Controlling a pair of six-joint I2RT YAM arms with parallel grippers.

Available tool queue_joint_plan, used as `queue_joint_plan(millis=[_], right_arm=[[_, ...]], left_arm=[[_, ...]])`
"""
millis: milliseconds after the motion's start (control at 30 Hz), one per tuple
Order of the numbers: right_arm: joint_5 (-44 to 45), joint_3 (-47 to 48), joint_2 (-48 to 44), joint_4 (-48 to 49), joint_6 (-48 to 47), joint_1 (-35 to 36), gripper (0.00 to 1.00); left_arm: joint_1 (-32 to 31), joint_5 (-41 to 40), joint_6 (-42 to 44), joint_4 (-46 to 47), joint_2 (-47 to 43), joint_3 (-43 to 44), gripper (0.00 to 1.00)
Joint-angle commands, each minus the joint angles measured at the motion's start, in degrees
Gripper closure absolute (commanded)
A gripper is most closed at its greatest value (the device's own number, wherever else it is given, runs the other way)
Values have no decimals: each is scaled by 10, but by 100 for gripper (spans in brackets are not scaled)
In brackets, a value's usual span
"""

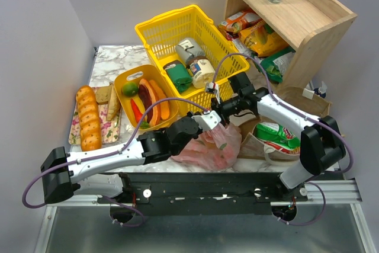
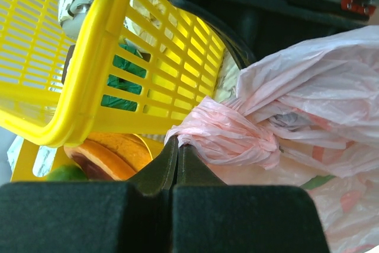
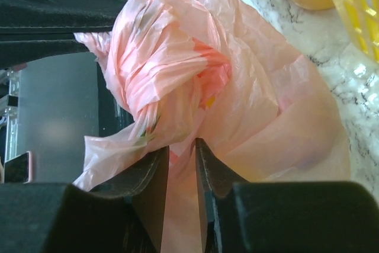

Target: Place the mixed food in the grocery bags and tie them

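Note:
The pink plastic bag (image 1: 208, 145) lies at the table's near edge, its top twisted into a knot (image 2: 237, 137), which also shows in the right wrist view (image 3: 166, 69). My left gripper (image 1: 207, 121) (image 2: 177, 141) is shut, pinching a twisted strand of the bag. My right gripper (image 1: 220, 109) (image 3: 182, 145) faces it from the other side, its jaws nearly closed with pink film between them. The green-and-white crisp packet (image 1: 277, 135) sits in the brown paper bag (image 1: 253, 144) to the right. Toy vegetables (image 1: 148, 96) lie in the yellow tub.
A yellow mesh basket (image 1: 177, 25) with rolls of plastic bags stands just behind the grippers, close in the left wrist view (image 2: 89, 87). A yellow oval tub (image 1: 125, 79) and a bread loaf (image 1: 89, 117) are at left. A wooden shelf (image 1: 308, 22) stands at back right.

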Motion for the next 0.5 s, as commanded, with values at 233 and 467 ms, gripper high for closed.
queue_joint_plan(millis=[233, 467], right_arm=[[-14, -44, -21, 46, 24, 15, 69], [-36, -67, -52, 87, 59, 15, 65]], left_arm=[[-8, -27, -33, 53, -12, -25, 100], [-9, -32, -55, 69, -12, -40, 100]])
